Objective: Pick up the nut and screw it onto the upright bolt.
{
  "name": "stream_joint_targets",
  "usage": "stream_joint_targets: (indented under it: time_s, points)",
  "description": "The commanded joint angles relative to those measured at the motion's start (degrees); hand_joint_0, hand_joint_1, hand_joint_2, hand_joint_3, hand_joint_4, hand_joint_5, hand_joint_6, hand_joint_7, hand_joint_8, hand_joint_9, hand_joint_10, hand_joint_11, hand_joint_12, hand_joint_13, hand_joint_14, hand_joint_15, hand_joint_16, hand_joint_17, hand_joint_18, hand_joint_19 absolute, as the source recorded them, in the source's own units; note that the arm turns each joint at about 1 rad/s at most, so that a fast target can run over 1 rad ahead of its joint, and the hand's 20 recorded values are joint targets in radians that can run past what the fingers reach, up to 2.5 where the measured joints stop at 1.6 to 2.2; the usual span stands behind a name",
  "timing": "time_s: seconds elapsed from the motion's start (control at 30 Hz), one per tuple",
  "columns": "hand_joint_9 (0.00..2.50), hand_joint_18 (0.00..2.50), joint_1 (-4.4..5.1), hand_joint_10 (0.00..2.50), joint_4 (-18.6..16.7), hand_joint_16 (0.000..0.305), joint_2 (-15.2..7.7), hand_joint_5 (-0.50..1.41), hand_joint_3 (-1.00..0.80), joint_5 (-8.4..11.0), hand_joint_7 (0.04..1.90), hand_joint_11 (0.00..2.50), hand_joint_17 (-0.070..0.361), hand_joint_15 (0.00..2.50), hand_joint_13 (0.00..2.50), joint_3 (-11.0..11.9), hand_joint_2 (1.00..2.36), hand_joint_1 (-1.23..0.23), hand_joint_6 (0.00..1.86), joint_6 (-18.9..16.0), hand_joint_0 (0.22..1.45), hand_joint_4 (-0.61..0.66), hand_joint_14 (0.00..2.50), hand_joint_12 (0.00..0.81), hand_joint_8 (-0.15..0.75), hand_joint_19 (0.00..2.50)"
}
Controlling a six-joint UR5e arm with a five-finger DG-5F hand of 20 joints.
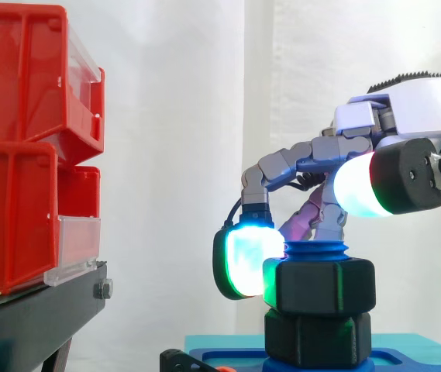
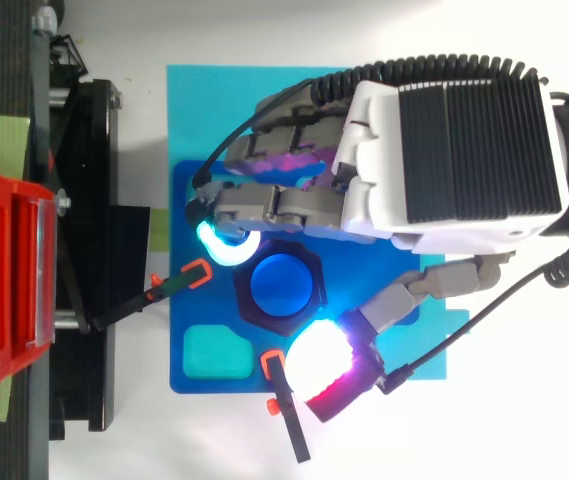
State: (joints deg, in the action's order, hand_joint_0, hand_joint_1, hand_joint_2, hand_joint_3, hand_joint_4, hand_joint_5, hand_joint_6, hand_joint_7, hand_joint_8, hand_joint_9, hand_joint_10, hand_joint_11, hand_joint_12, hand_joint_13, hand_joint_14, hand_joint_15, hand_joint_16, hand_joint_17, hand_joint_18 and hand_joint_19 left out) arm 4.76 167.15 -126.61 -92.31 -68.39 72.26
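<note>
Hand (image 2: 464,150) comes in from the right, palm down over the fixture. Its fingers (image 1: 243,260) are curled round the black hexagonal plastic nut (image 1: 325,287). One cyan-green pad sits flat against the nut's left face. The others curve behind it, glowing magenta. The thumb pad (image 2: 324,360), white shading to magenta, lies just beside the nut's opposite corner from above. From the side it looks to ride higher than the nut, so I cannot confirm thumb contact. I read this as a partial wrap on the nut, not a full pinch.

The nut is not loose. It is on the upright blue threaded plastic bolt (image 2: 279,283), whose top ridges stand proud above it. Directly below, a second black hexagonal block (image 1: 317,337) sits at the bolt's foot. The nut's underside looks to touch it or to sit just above; I cannot tell which.

The bolt rises from a blue base plate (image 2: 184,330) lying on a pale teal mat (image 2: 204,100). A teal rounded square (image 2: 216,352) sits in the plate. Two black clamps with orange tips (image 2: 169,288) (image 2: 284,410) are at its edges. Red plastic bins (image 1: 26,147) on a black stand (image 1: 34,310) are well apart to the left.

Progress, by judgement: pick-up done, thread engaged, nut run most of the way down. What is left is at most a final snugging turn, if there is any gap, then letting go. I cannot judge tightness from here.
</note>
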Motion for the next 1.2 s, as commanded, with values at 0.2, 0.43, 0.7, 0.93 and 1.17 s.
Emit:
stream_joint_targets:
  time_s: [0.2, 0.43, 0.7, 0.93, 1.17]
  points:
    - [1.55, 0.89, -0.98, 0.00, 1.43, 0.041, 0.05, 0.11, -0.50, -0.32, 1.43, 0.00, 0.092, 0.01, 0.94, 1.94, 1.00, -0.33, 0.50, 1.92, 0.46, 0.09, 0.00, 0.282, 0.248, 0.31]
    - [1.79, 1.07, -1.77, 0.00, 2.04, 0.035, 0.05, 0.12, -0.50, -0.85, 1.47, 0.02, 0.079, 0.02, 1.13, 1.94, 1.00, -0.35, 0.50, 2.45, 0.47, 0.07, 0.00, 0.232, 0.265, 0.37]
    - [1.97, 1.16, -1.95, 0.00, 2.48, 0.035, 0.13, 0.12, -0.50, -1.03, 1.47, 0.10, 0.078, 0.02, 1.24, 2.03, 1.00, -0.34, 0.51, 2.45, 0.46, 0.07, 0.00, 0.220, 0.269, 0.39]
    - [1.95, 1.20, -2.21, 0.01, 5.38, 0.041, 0.13, 0.11, -0.50, -1.20, 1.38, 0.14, 0.091, 0.04, 1.22, 4.76, 1.00, -0.29, 0.56, 2.71, 0.44, 0.03, 0.00, 0.243, 0.247, 0.42]
    - [1.42, 0.86, -3.00, 0.01, 13.03, 0.056, 0.13, 0.03, -0.50, -1.55, 1.32, 0.10, 0.126, 0.09, 0.87, 11.35, 1.00, -0.25, 0.50, 5.96, 0.42, 0.14, 0.00, 0.370, 0.295, 0.45]
